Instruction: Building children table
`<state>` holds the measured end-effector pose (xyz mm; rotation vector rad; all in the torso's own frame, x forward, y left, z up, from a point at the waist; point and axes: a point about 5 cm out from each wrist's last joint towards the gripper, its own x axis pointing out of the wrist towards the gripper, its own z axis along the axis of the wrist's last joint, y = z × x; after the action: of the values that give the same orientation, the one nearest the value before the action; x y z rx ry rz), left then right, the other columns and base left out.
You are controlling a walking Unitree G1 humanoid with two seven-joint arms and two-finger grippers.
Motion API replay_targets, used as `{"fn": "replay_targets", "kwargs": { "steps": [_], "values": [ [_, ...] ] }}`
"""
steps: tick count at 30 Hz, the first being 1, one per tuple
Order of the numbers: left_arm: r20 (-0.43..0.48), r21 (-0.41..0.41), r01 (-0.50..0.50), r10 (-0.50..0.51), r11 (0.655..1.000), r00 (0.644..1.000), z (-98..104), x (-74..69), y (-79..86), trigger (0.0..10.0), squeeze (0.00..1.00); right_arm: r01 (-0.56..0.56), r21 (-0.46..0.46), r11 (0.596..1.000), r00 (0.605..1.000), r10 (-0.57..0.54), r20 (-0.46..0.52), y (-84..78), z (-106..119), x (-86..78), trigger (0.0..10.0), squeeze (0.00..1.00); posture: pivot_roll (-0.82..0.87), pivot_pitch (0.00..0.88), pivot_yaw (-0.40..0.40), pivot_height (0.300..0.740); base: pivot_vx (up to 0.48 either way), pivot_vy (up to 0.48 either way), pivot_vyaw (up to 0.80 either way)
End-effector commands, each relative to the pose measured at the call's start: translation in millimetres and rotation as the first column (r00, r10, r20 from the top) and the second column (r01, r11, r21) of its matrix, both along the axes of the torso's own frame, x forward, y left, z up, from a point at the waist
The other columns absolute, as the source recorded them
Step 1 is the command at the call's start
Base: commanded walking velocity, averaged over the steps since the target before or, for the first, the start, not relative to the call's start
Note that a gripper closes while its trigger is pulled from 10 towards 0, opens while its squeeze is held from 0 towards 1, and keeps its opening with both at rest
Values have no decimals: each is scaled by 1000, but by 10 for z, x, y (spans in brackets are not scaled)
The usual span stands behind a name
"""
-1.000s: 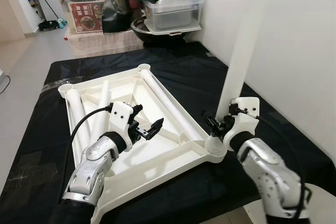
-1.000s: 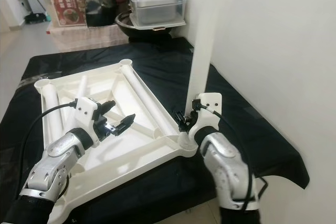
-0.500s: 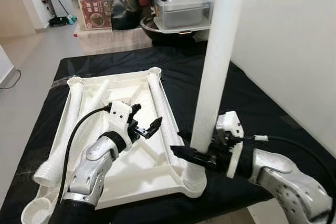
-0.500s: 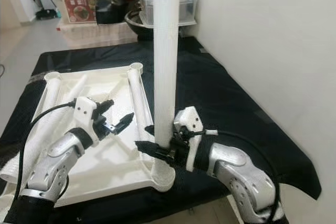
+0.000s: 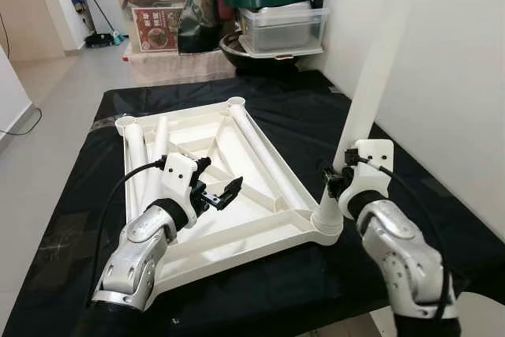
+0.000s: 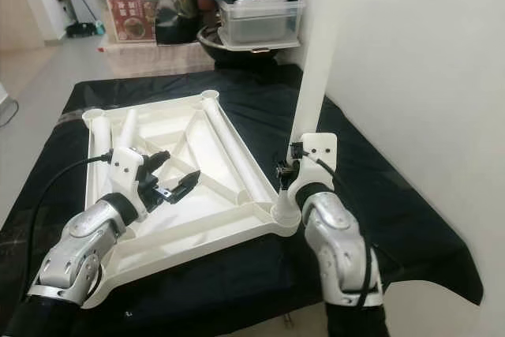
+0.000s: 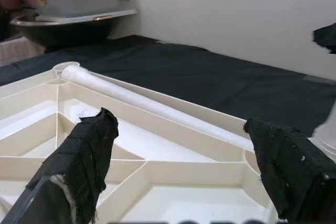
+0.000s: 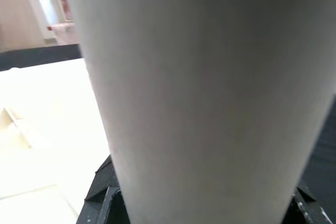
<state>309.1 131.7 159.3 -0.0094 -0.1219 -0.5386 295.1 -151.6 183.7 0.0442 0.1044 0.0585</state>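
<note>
The white children's table top [image 5: 237, 230] lies upside down on a black cloth. A long white table leg [image 5: 372, 76] stands in its near right corner socket [image 5: 326, 222], leaning away to the right. My right gripper [image 5: 333, 179] is shut on this leg just above the socket; in the right wrist view the leg [image 8: 199, 93] sits very close to the camera. My left gripper [image 5: 218, 193] hovers open over the ribbed underside, with nothing between its fingers [image 7: 84, 156]. Another leg [image 7: 152, 103] lies along the right rail.
Two more loose legs [image 5: 136, 147] lie along the table top's left side. Plastic storage boxes [image 5: 282, 25] and a dark pot [image 5: 245, 49] stand at the back. A white wall [image 5: 442, 76] is close on the right. Floor [image 5: 47, 92] lies beyond the cloth's left edge.
The camera has shifted. My right wrist has turned from lying sideways across the leg to upright behind it, and the leg now leans right. The left gripper stays open over the ribs.
</note>
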Motion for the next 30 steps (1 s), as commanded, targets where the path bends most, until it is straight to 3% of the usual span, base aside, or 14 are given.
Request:
{"fn": "replay_targets", "kwargs": {
  "steps": [1,3,4,5,7,8,11,17,22,23,24,25,29,30],
  "values": [
    [-16,15,-5,5,1000,1000,-58,-14,8,10000,0,-27,4,1000,991,27,-129,49,-211,-24,10000,0,-124,0,-12,740,0,0,0],
    [-17,14,-3,4,1000,1000,-60,-16,7,10000,0,-100,43,994,993,103,-61,71,-107,12,10000,392,-129,0,-10,740,0,0,0],
    [-17,14,-3,4,1000,1000,-60,-16,7,10000,0,-100,43,994,993,103,-61,71,-107,12,10000,392,-129,0,-10,740,0,0,0],
    [-16,14,-2,2,1000,1000,-60,-17,9,10000,0,-104,59,993,994,105,-21,6,-36,49,10000,1000,-129,0,-10,740,0,0,0],
    [-15,13,-3,3,1000,1000,-57,-14,18,10000,0,-156,105,982,988,158,-2,-7,31,77,10000,1000,-129,0,-12,740,0,0,0],
    [-15,12,-3,3,1000,1000,-55,-14,20,10000,0,-171,119,978,985,172,1,-4,45,82,10000,0,-129,0,-12,740,0,0,0],
    [-15,10,-5,5,1000,1000,-53,-10,26,10000,0,-296,130,946,955,292,47,24,140,65,10000,0,-130,0,-15,740,0,0,0],
    [-14,8,-10,10,1000,1000,-55,-3,34,10000,0,-784,17,621,621,783,28,110,134,-360,7529,0,-128,0,-19,740,0,0,0],
    [-14,8,-10,10,1000,1000,-55,-3,34,10000,0,-791,16,612,612,790,24,111,126,-370,7529,0,-128,0,-19,740,0,0,0],
    [-13,8,-10,11,1000,1000,-53,0,34,10000,0,-817,24,576,577,817,4,145,74,-415,2235,0,-121,0,-24,740,0,0,0],
    [-13,10,-12,12,1000,1000,-53,0,38,10000,0,-802,37,596,596,803,-28,180,-24,-384,0,0,-113,0,-25,740,0,0,0],
    [-12,11,-13,14,1000,1000,-52,-1,44,10000,0,-721,56,690,687,723,-72,170,-139,-268,0,0,-114,0,-22,740,0,0,0],
    [-12,12,-14,14,1000,1000,-52,-2,48,10000,0,-655,63,753,746,657,-107,160,-219,-188,0,0,-114,0,-22,740,0,0,0],
    [-12,14,-13,14,1000,1000,-53,-2,47,10000,0,-459,74,886,876,464,-132,42,-289,-28,0,0,-115,0,-19,740,0,0,0]
  ]
}}
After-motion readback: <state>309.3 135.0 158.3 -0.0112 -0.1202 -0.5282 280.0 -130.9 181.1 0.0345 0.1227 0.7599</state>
